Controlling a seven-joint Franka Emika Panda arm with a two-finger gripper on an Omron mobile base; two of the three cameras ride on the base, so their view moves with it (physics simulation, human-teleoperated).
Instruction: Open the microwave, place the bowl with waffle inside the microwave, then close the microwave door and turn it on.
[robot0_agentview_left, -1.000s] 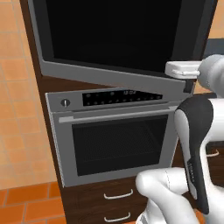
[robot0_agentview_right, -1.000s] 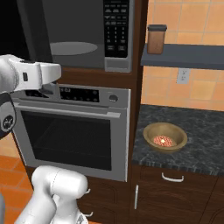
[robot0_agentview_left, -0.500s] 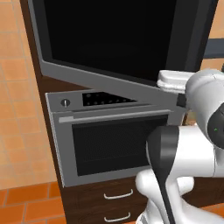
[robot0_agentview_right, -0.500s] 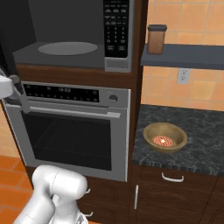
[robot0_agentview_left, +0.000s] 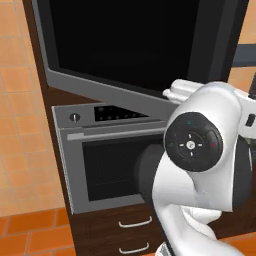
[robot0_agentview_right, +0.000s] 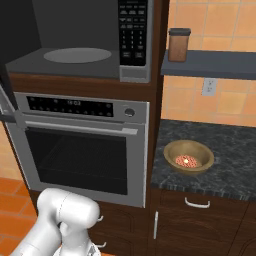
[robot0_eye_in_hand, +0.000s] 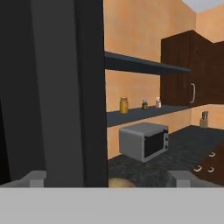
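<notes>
The microwave stands open above the oven, its grey turntable and black keypad in plain sight. The microwave door is swung far out to the left, black glass toward the left base camera. In the hand view the door's dark edge rises close ahead of my gripper, whose two grey fingertips stand wide apart, open and holding nothing. The bowl with waffle sits on the dark counter right of the oven, far from the gripper.
The silver oven with its horizontal handle sits under the microwave. A brown jar stands on the shelf above the counter. My arm's big white elbow blocks the lower right of the left base view. A small silver appliance rests on a far counter.
The microwave door has swung further open to the left. The gripper's jaws have parted and let go of the door, and the hand has left the right base view.
</notes>
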